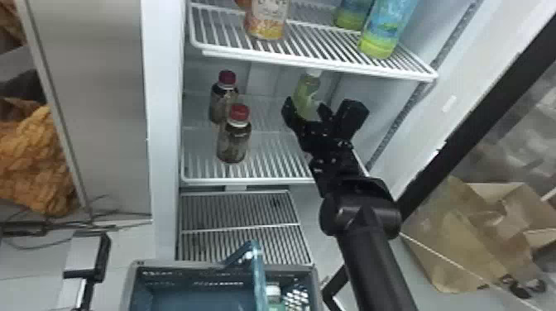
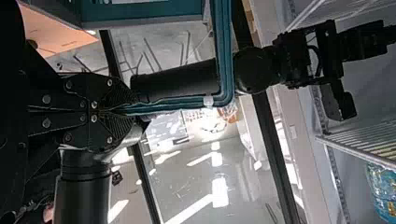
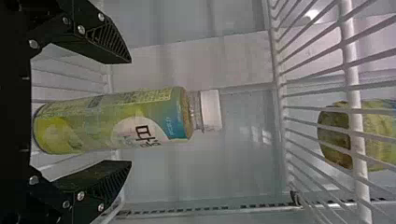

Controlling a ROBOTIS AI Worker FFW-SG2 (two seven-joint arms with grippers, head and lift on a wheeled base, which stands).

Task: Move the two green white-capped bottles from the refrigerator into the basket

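In the head view my right gripper is open at the green white-capped bottle, which stands on the middle refrigerator shelf. The right wrist view has this bottle between the spread fingers of my right gripper, with a gap on either side. A second white-capped bottle, greenish below its cap, is in the basket at the bottom of the head view. My left gripper is shut on the teal basket handle, whose raised part also stands over the basket in the head view.
Two red-capped dark bottles stand left on the same shelf. The upper shelf, holding several bottles, lies just above the green bottle's cap. The refrigerator's right wall is close beside my right gripper. A paper bag rests at the right.
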